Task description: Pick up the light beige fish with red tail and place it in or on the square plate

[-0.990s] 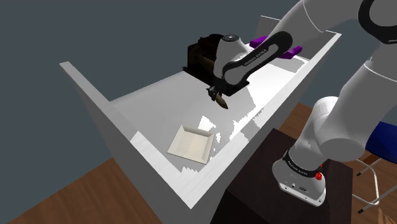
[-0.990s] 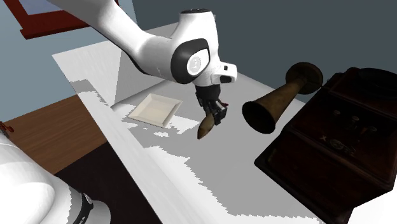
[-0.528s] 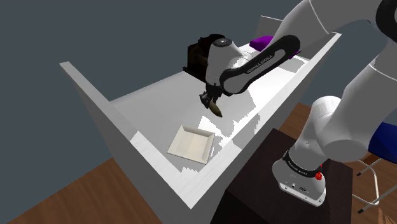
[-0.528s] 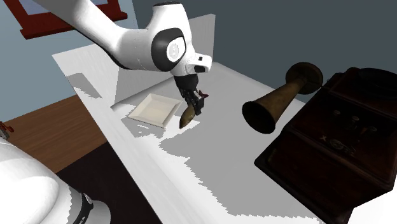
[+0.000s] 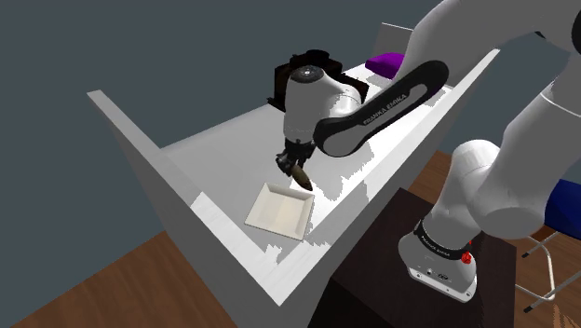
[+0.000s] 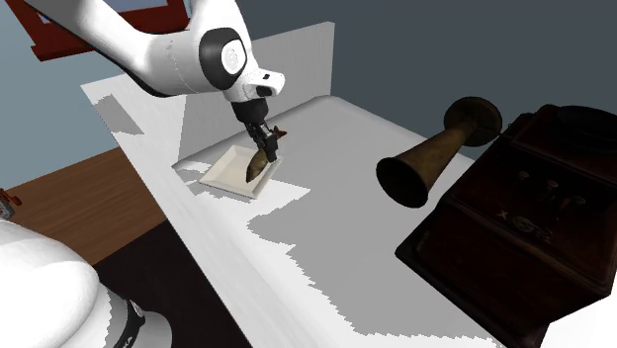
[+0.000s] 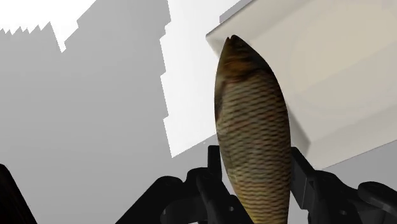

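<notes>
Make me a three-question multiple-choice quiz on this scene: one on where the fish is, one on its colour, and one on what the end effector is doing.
1. Where is the fish?
A. Lying flat in the plate's middle
B. In the air by the square plate's edge
C. Lying on the counter far from the plate

2. What colour is its body?
A. Blue
B. Green
C. Brown, with scales

3. What state is the end effector in?
A. Open and empty
B. Shut on the fish
C. Shut on the plate

Answers:
1 B: it hangs head down at the plate's rim, clear of the counter.
2 C: the wrist view shows brown scales.
3 B: both fingers clasp its tail end.
</notes>
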Action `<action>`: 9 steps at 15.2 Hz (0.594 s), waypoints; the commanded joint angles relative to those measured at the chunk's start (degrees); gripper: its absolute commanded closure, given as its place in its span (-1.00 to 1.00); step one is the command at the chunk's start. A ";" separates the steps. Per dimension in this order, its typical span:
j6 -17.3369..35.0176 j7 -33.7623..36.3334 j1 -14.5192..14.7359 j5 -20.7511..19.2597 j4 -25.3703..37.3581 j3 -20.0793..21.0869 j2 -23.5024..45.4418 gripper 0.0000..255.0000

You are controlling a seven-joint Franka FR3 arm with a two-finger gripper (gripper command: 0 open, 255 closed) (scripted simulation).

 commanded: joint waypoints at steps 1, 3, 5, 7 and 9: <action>-1.27 3.30 1.66 0.42 0.54 2.03 -0.13 1.00; -2.21 6.16 3.18 0.89 1.69 3.88 0.62 1.00; -3.18 8.96 4.68 1.34 3.11 5.64 1.59 1.00; -2.86 10.53 5.35 1.31 3.67 6.44 2.74 1.00; -1.25 11.07 5.25 0.82 3.27 6.41 3.98 1.00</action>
